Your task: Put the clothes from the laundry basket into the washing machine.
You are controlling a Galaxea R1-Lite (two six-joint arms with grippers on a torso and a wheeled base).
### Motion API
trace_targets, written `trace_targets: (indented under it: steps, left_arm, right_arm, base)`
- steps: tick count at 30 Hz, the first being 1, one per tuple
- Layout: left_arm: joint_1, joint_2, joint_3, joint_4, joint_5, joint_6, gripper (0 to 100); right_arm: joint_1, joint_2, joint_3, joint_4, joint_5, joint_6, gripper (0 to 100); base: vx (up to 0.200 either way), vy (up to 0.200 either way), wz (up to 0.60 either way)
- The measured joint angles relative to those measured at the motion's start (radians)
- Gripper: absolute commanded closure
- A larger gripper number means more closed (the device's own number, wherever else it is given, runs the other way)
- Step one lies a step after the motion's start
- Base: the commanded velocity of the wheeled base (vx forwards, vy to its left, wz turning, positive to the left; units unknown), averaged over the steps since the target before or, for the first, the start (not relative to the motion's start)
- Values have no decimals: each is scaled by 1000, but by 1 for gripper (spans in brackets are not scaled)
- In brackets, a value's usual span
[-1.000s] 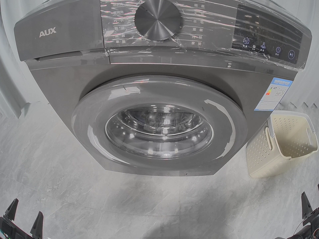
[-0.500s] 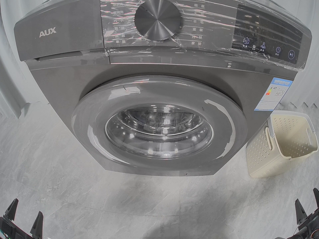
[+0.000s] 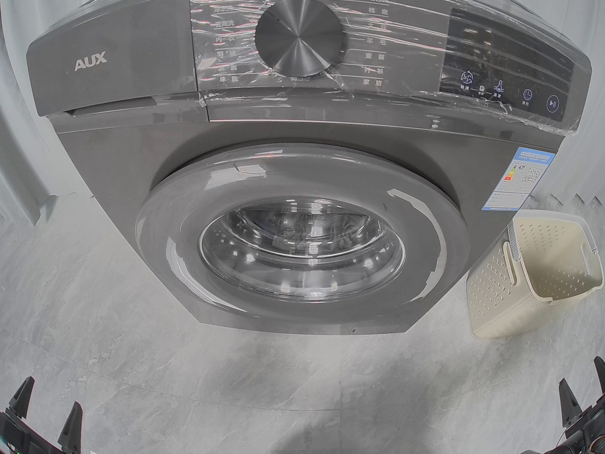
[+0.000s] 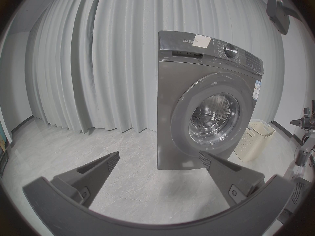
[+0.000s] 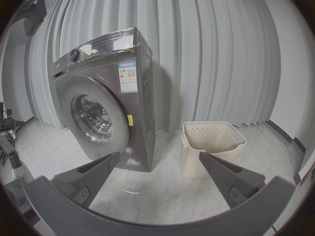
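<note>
My left pincer and right pincer were spread, empty, high over floor. At right, basket stood just beside washer; door was shut. Bottom of basket was hidden, so clothes I could not make out. My judgement: cloth soft, light, limp; better to pinch bunched fold on top.

grey washing machine, cream perforated laundry basket

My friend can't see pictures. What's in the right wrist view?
A grey washing machine stands on a pale floor with its round door shut, and a cream laundry basket stands beside it. The robot's right hand is open in front, and a white curtain hangs behind.
</note>
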Motion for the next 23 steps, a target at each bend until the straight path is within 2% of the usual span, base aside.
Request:
trace_targets:
  steps: [23]
  left_arm:
    - [0,0,0,0,0,3,0]
  right_arm:
    - [1,1,0,1,-1,1,0]
  base:
    - [0,0,0]
